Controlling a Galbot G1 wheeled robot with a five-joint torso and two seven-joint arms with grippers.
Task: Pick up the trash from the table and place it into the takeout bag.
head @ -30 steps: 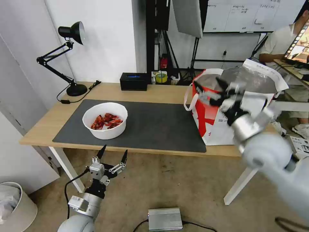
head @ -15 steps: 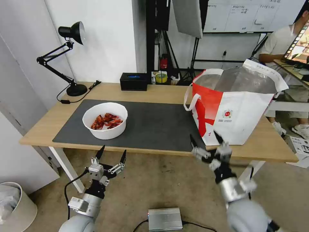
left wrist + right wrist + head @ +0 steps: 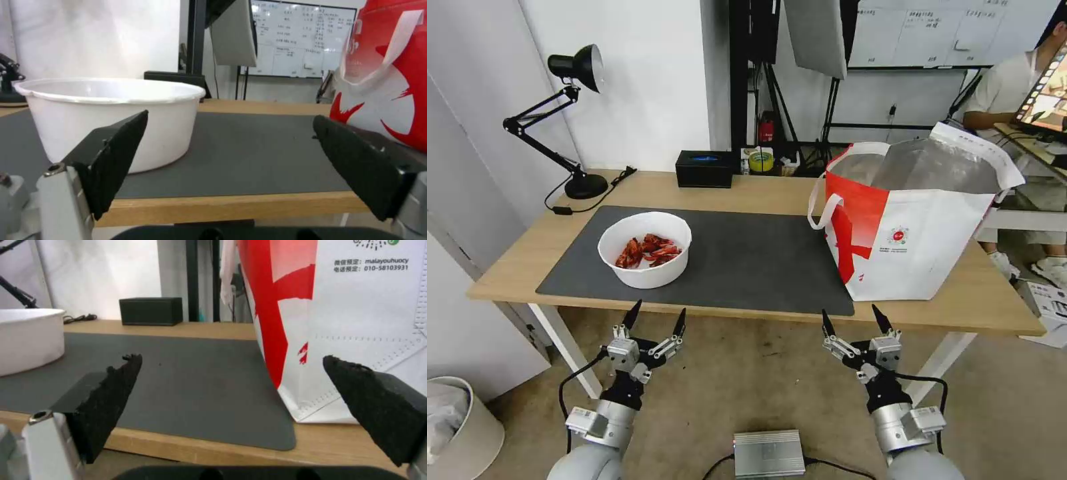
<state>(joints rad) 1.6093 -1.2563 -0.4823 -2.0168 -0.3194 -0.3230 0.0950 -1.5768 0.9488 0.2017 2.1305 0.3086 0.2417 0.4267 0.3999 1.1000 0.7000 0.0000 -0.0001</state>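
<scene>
Table (image 3: 760, 190): light wood top on white legs, spanning the middle of the head view, its near edge running just ahead of both grippers. Dark grey mat (image 3: 747, 260): lies flat on the table, covering most of the centre, its right corner reaching under the foot of the bag. Takeout bag (image 3: 920, 233): large, boxy, white with red panels and a small round red logo, standing upright at about 2 o'clock from the mat's centre, mouth open to show silver foil lining, a white strap handle hanging off its left side. White bowl (image 3: 645, 250): round, resting on the mat at about 9 o'clock from its centre, well apart from the bag, holding red crayfish shells (image 3: 649, 251). Desk lamp (image 3: 570, 120): black, jointed arm, base on the far left corner of the table at 10 o'clock. Black tissue box (image 3: 705, 168): on the far edge at 12 o'clock. Left gripper (image 3: 654, 320): held just short of the near table edge, directly in front of the bowl, black fingers pointing forward and spread wide, nothing between them. Right gripper (image 3: 854, 321): likewise just short of the near edge, in front of the bag's left corner, fingers spread wide and empty.
</scene>
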